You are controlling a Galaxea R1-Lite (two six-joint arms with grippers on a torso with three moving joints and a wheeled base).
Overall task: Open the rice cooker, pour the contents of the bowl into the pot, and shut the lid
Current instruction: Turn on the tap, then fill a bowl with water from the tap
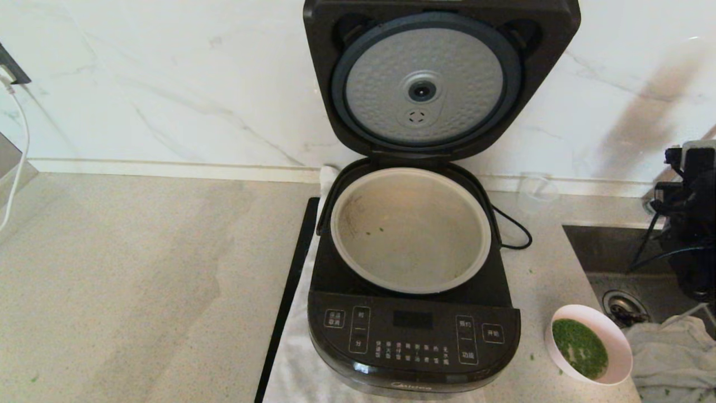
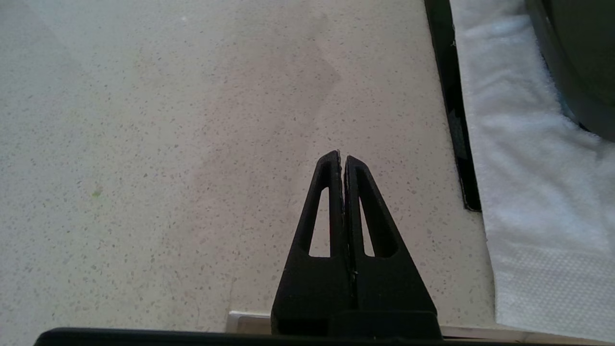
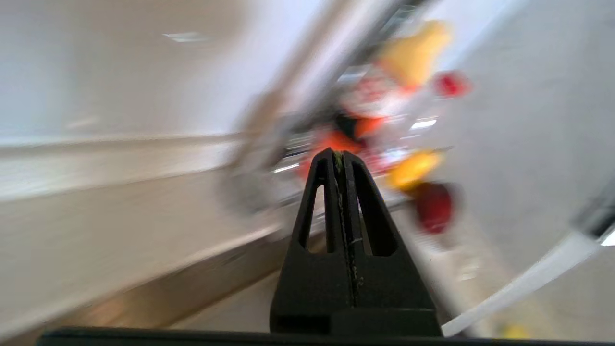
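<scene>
Nearest the head camera: small round white bowl (image 1: pixel 590 343) with a pinkish tint, low on the robot's right, holding chopped bright-green bits in clear liquid (image 1: pixel 579 347) — still full, so pouring is not yet done. It stands on the pale speckled stone counter (image 1: pixel 140 280), just right of the large glossy black rice cooker (image 1: pixel 413 336), near but apart from it.

Cooker's hinged black lid (image 1: pixel 441 78) stands upright, dimpled silver disc facing forward; first step looks complete. Round pale beige-grey inner pot (image 1: pixel 411 229) sits open, nearly empty, a few green flecks on its wall.

Right gripper (image 3: pixel 340 156) — fingers pressed together, holding nothing, pointed out at blurred surroundings. Right arm shows at the far right edge, above the steel sink (image 1: pixel 615 263); it is clearly the nearer arm. The bowl lies forward-left and below it, between sink and cooker.

Left gripper (image 2: pixel 342 158) also pressed together, empty, over bare counter left of the white cloth (image 2: pixel 528 192) under the cooker; well apart from the bowl.

Crumpled grey towel (image 1: pixel 671 358) lies just right of the bowl.
</scene>
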